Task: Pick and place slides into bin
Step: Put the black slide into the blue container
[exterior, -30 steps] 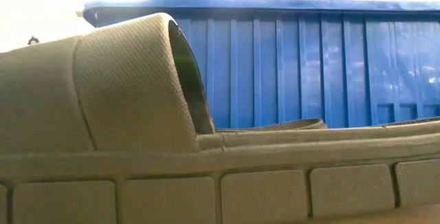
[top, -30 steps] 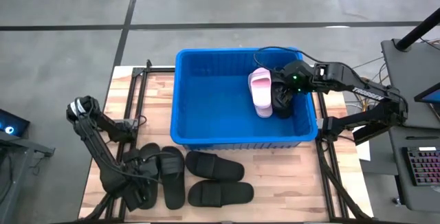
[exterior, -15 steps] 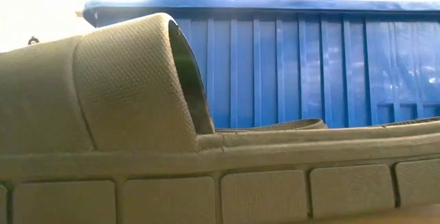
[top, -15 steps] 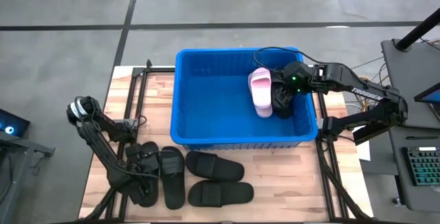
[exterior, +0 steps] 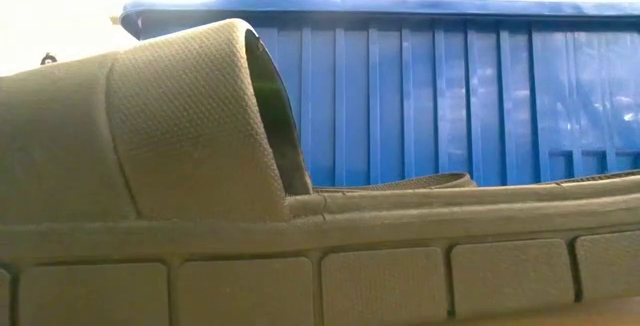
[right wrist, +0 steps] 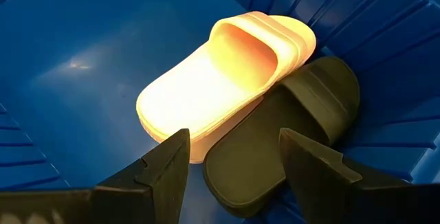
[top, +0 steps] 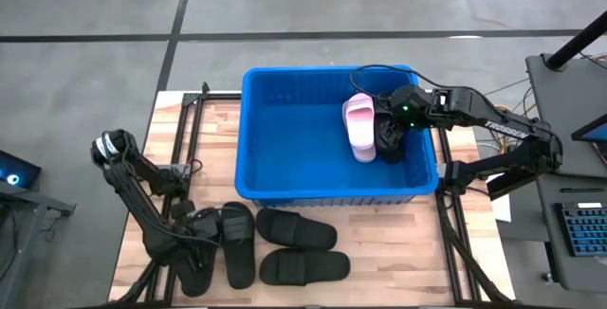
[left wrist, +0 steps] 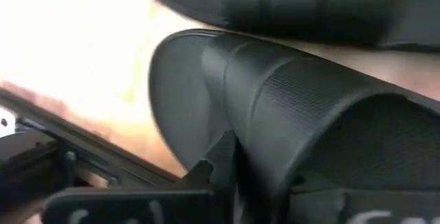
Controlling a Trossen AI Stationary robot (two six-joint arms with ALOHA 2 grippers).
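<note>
The blue bin [top: 285,129] stands at the table's middle. A pale pink slide [top: 359,126] and a black slide [top: 389,135] lie on its floor at the right. My right gripper [right wrist: 230,162] hovers open and empty above them. Several black slides lie on the table in front of the bin; the near one fills the low view [exterior: 200,136]. My left gripper [top: 193,252] is low over the leftmost black slide [left wrist: 227,86] and shut on it. My left gripper grips the leftmost black slide at the side edge of its strap [left wrist: 240,135]. One finger [left wrist: 218,163] lies against the strap's outer face; the strap hides the other. The fingers come from above. The slide's sole rests on the table.
Two more black slides [top: 296,228] [top: 303,267] lie on the wood in front of the bin, and another [top: 238,243] lies beside the held one. Black frame rails run along the table's left [top: 180,148] and right [top: 455,233] sides.
My left gripper has shifted a little toward the table's far edge, over the leftmost black slide. My right gripper has kept still above the bin.
</note>
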